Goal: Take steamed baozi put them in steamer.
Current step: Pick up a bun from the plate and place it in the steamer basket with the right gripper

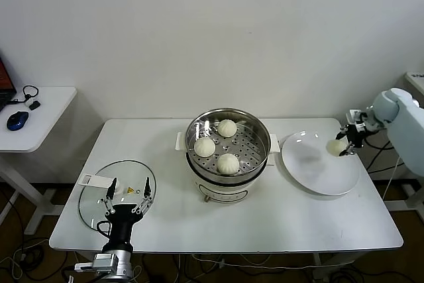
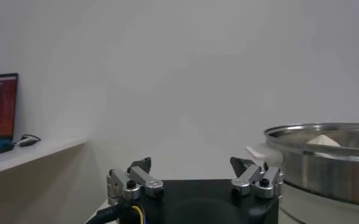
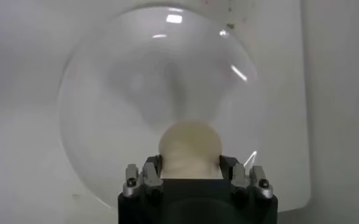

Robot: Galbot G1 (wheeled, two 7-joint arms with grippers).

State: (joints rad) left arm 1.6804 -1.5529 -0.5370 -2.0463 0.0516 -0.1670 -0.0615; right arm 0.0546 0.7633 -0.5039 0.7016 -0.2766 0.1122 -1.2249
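Note:
The steamer [image 1: 228, 178] stands mid-table and holds three baozi on its perforated tray: one at the back [image 1: 227, 128], one at the left [image 1: 205, 147], one at the front [image 1: 228, 163]. My right gripper [image 1: 343, 146] is shut on the fourth baozi [image 1: 336, 146] and holds it above the right part of the white plate [image 1: 320, 171]. In the right wrist view the baozi [image 3: 190, 148] sits between the fingers [image 3: 229, 165] over the plate [image 3: 112, 91]. My left gripper [image 1: 127, 193] is open and empty, parked over the glass lid [image 1: 93, 205].
The glass lid lies at the table's front left. A side table [image 1: 40, 114] with a blue mouse [image 1: 18, 120] stands to the left. The steamer's steel wall [image 2: 325, 164] shows in the left wrist view beside the open left gripper [image 2: 194, 167].

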